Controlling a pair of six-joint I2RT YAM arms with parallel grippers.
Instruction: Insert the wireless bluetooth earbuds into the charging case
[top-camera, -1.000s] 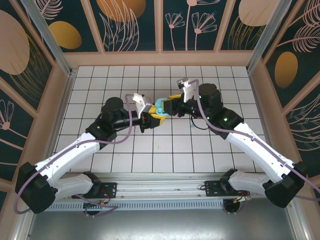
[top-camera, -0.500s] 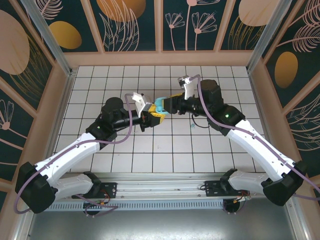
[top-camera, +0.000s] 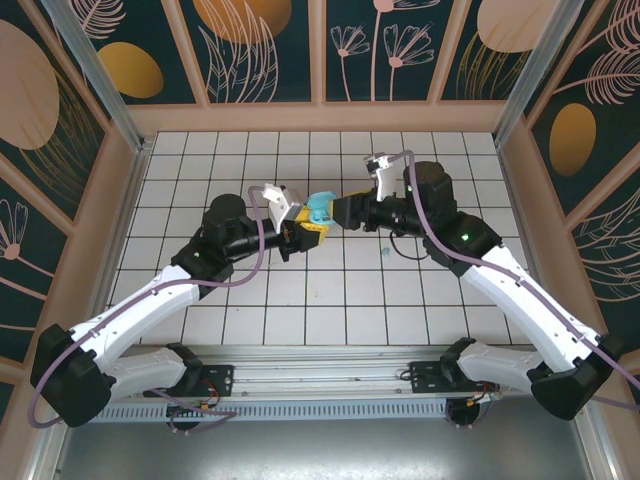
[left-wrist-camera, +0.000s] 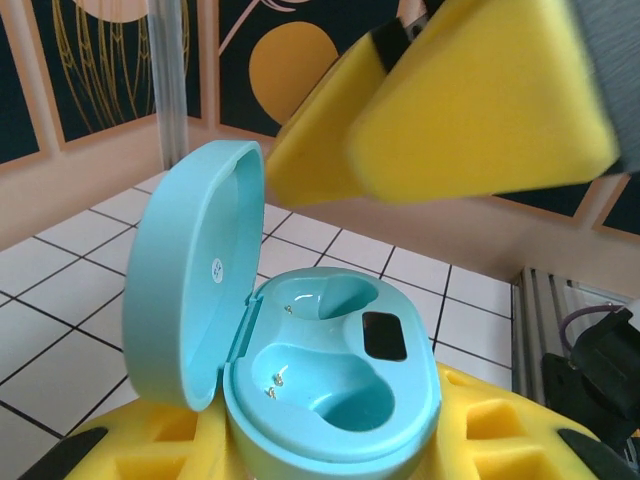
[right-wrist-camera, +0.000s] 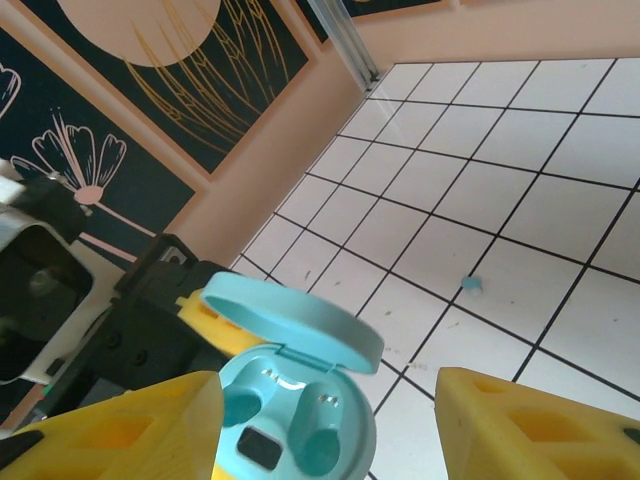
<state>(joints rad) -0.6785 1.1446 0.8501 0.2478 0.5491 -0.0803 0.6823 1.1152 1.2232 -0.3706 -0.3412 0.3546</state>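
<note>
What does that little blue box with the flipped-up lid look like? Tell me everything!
The charging case is a smooth, glossy light-teal plastic oval. Its hinged lid stands open, nearly upright. Inside are two empty earbud hollows with tiny gold pins and a small dark window. It sits above the tiled table, pinched by the yellow foam fingers of the left gripper.
</note>
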